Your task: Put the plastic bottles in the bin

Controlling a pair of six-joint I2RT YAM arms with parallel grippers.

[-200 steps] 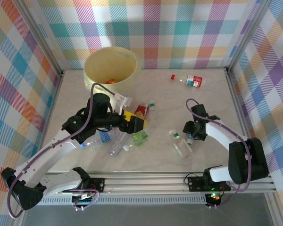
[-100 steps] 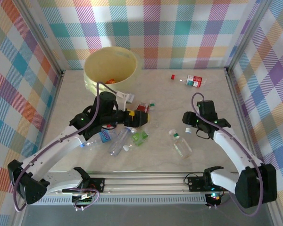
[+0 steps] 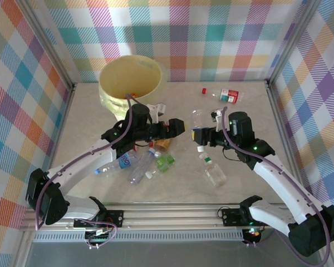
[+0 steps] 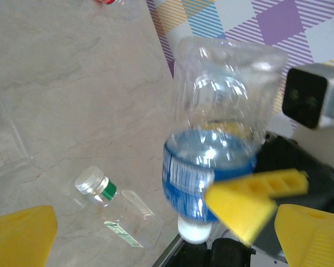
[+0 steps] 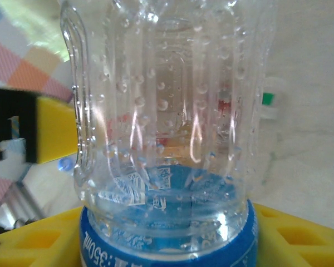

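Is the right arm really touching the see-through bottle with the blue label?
Touching. In the right wrist view, the right end effector clamps the blue-label bottle between its yellow fingers; the left wrist view shows one finger across the label.

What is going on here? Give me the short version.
The right claw is shut on a clear blue-labelled bottle, holding it roughly level above the table between the two arms. The left claw is wide open and faces that bottle without gripping it, so this may be a handover. Other bottles lie loose on the table. The bin stands at the far left.
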